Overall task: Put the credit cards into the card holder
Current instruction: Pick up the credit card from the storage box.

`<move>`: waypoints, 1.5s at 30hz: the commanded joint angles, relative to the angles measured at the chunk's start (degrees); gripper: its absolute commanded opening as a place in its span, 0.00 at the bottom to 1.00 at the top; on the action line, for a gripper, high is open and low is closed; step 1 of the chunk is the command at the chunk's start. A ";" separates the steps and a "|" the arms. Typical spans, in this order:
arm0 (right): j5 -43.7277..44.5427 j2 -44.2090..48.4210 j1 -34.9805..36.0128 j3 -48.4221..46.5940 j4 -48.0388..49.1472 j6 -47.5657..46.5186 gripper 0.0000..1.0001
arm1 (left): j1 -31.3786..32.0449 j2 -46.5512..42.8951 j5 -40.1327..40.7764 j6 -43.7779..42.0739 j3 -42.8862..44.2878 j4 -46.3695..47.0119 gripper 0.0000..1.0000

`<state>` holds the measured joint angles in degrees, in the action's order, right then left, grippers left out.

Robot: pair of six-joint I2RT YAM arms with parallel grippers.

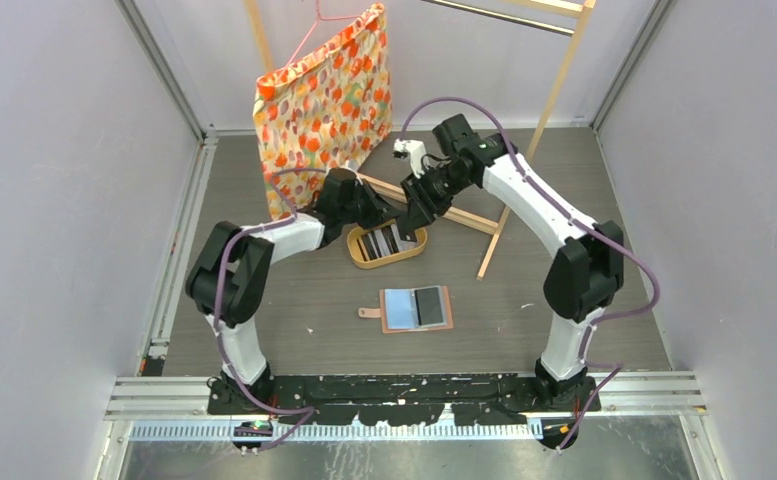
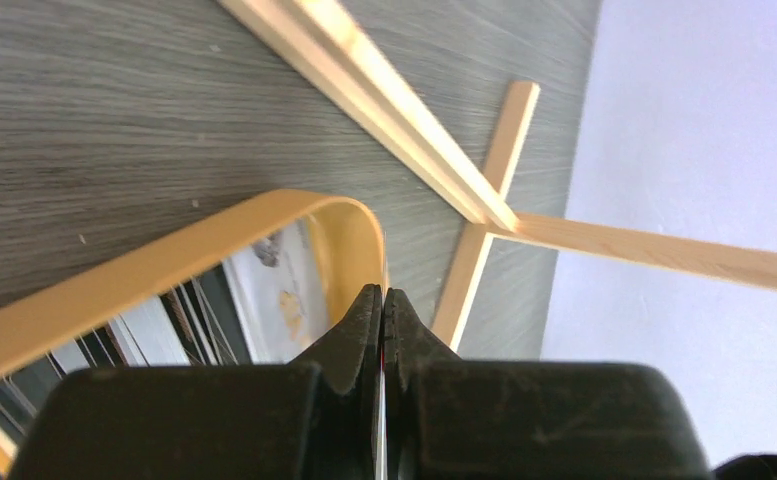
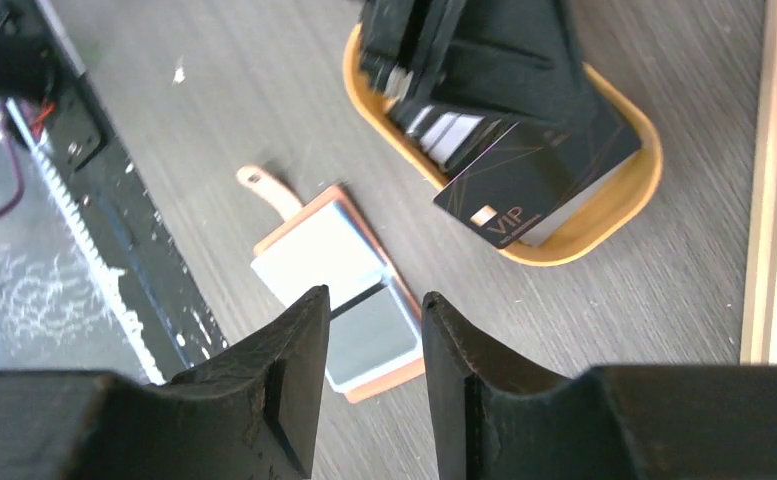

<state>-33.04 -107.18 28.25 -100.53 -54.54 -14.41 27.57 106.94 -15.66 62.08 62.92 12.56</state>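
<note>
The card holder (image 1: 416,308) lies open and flat on the table, its light-blue and dark pockets up and its snap tab to the left. In the right wrist view the card holder (image 3: 314,255) shows beyond my fingers. An oval wooden tray (image 1: 359,258) behind it holds several credit cards (image 1: 386,240). My left gripper (image 2: 382,292) hangs over the tray's right end, shut on a black credit card (image 3: 539,180) marked VIP, whose broad face shows plainly below the jaws in the right wrist view. My right gripper (image 3: 374,300) hovers open and empty next to it, above the table.
A wooden rack's base bars (image 1: 469,215) cross the table just behind the tray, and one upright leans to the right. A floral cloth (image 1: 324,100) hangs on a pink hanger at the back left. Walls close both sides.
</note>
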 commanded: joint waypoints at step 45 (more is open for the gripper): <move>-27.17 26.02 2.18 52.48 66.58 41.94 0.59 | 11.41 -53.41 7.71 -5.84 -55.20 50.85 0.00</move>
<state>-60.75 -80.34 29.04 -47.59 4.64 20.32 38.50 53.34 -10.61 53.60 7.44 54.59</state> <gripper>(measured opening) 0.611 0.012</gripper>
